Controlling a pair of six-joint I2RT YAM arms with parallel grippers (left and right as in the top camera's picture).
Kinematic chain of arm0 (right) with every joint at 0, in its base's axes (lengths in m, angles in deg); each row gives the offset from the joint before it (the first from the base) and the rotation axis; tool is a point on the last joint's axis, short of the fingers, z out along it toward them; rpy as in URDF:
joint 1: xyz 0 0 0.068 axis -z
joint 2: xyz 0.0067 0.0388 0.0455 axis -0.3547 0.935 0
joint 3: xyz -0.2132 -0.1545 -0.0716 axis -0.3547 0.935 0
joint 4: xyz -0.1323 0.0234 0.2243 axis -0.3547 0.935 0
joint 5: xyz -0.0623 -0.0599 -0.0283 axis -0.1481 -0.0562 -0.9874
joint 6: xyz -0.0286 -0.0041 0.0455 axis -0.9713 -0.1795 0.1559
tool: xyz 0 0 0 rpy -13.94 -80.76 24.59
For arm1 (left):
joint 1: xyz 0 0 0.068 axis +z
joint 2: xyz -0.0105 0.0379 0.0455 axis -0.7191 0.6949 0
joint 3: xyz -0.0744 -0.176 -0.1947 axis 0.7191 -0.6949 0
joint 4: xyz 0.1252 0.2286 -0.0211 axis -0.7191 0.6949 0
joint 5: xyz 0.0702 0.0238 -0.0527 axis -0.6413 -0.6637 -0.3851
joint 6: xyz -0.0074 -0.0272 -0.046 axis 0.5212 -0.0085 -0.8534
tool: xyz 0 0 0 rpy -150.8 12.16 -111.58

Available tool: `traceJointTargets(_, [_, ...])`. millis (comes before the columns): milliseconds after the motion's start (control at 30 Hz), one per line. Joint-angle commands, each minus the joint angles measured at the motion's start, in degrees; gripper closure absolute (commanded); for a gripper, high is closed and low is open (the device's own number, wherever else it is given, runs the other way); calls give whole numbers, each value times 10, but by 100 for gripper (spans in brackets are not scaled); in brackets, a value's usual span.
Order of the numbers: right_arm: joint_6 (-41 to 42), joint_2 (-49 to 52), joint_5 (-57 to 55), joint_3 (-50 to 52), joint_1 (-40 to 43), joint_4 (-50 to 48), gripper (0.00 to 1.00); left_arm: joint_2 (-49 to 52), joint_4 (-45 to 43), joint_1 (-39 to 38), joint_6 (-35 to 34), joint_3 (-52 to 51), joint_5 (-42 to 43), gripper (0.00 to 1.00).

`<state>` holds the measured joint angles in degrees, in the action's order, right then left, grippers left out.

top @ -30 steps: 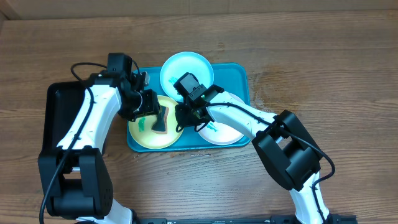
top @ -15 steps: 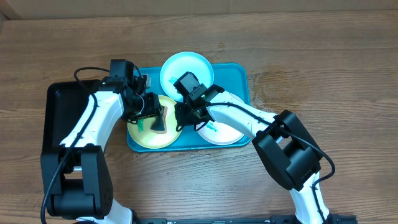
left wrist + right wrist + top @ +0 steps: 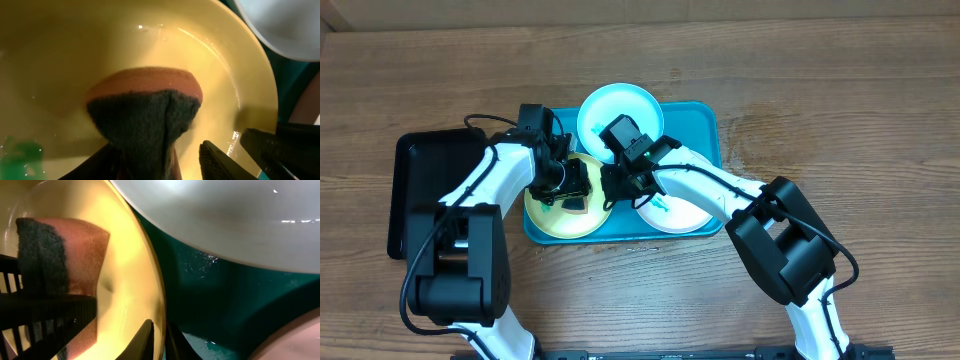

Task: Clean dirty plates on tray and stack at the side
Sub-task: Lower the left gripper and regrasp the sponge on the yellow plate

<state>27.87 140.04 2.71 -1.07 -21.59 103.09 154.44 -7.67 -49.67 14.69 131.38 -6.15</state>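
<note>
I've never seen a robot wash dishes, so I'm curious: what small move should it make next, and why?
Probably close the left hand on the sponge, to wipe the green smear off the yellow-green plate. The left hand's open fingers are around the sponge, which rests on the plate, the smear lies just beside it, and the right hand pinches the plate's rim, steadying it.

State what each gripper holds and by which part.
Left gripper: nothing, open around the sponge. Right gripper: the yellow-green plate, jaws astride its rim.
</note>
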Motion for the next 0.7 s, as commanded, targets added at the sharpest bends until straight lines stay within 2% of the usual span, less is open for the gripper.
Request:
traceJointTargets(0, [1, 1, 9, -8, -2, -7, 89, 15, -3, 0, -7, -4, -36, 55])
traceJointTargets(67, [0, 1, 8, -8, -2, -8, 89, 15, -2, 0, -7, -3, -49, 60])
traceJointTargets(200, [0, 1, 7, -8, -2, -9, 89, 14, -2, 0, -7, 2, -66, 60])
traceJointTargets(367, [1, 1, 7, -8, -2, -9, 89, 14, 30, 0, -8, 32, -59, 52])
traceJointTargets(533, [0, 1, 7, -8, -2, -14, 89, 14, 71, 0, -8, 72, -54, 56])
traceJointTargets(667, [0, 1, 7, -8, -2, -18, 89, 15, 73, -1, -7, 71, -29, 54])
